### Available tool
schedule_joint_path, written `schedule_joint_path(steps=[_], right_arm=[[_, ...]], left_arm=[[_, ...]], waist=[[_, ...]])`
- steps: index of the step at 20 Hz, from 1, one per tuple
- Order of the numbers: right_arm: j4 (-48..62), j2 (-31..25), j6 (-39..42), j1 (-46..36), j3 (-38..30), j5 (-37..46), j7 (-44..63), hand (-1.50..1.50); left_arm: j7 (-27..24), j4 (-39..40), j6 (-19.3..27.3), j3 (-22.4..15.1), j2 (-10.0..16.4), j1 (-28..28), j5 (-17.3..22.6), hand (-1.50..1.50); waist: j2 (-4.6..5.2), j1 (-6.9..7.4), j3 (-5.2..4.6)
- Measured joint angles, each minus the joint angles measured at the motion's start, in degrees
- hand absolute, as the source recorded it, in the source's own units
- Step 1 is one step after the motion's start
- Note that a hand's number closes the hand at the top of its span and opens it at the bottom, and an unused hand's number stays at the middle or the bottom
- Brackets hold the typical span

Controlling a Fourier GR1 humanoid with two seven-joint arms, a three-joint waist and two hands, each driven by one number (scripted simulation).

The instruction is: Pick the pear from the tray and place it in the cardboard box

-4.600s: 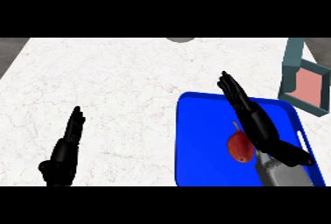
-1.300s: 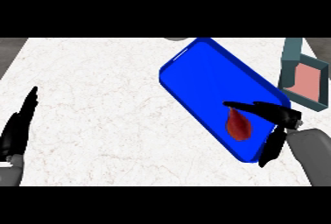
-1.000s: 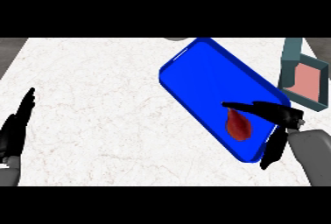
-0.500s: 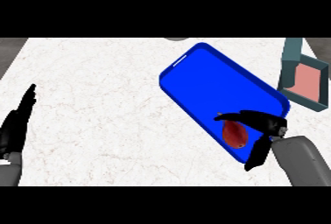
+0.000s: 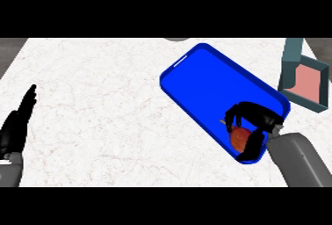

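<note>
The right hand (image 5: 256, 115) is curling over the pear (image 5: 239, 139), with the fingers arching above it and the thumb reaching down along its right side. The hand is hiding part of the fruit, and a red and orange patch is showing between the fingers and the thumb. The visible patch is standing taller than wide, running roughly toward the lower end of the tray (image 5: 207, 83). The stem end cannot be made out.

The pear is lying inside the blue tray, close to its lower right end. The tray is sitting askew on the white counter (image 5: 97, 88), its long axis running from upper left to lower right.

The cardboard box (image 5: 293, 57) is standing near the counter's right edge, just beside the tray, and the view's top border is cutting it off. A grey object (image 5: 175, 38) at the counter's far edge is showing only in part.

The left hand (image 5: 16, 127) is resting at the left edge, fingers straight and pointing up.
</note>
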Motion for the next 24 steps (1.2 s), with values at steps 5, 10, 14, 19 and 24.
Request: schedule_joint_path(steps=[5, 10, 14, 19, 24], right_arm=[[2.8, -11.7, -4.3, -0.8, -5.4, 1.4, -11.3, 1.5], [7.6, -25.7, -9.5, -1.5, -13.6, 1.4, -23.2, 1.5], [13.5, -33.0, -15.0, -1.9, -19.7, 0.6, -32.3, 1.5], [20.9, -38.1, -20.7, -4.6, -27.0, -3.2, -43.3, 1.5], [27.7, -41.0, -23.7, -6.9, -30.0, -6.1, -50.1, 1.5]], left_arm=[[0.0, -0.2, 0.1, 0.0, -0.6, 0.0, -0.2, 0.0], [-0.1, -0.5, 0.3, 0.2, -0.9, 0.4, 0.1, 0.0], [-0.4, -0.7, 0.4, 0.3, -0.8, 0.4, 0.1, 0.0], [-0.9, -0.9, 0.2, -0.3, -1.1, 0.0, -0.1, 0.0], [-0.6, -1.0, -0.2, -1.0, -1.4, -0.9, -0.4, 0.0]], waist=[[0.51, -0.12, 0.38], [1.33, -0.53, 0.91], [1.8, 0.05, 1.12], [1.95, 1.27, 1.17], [2.05, 2.55, 1.06]])
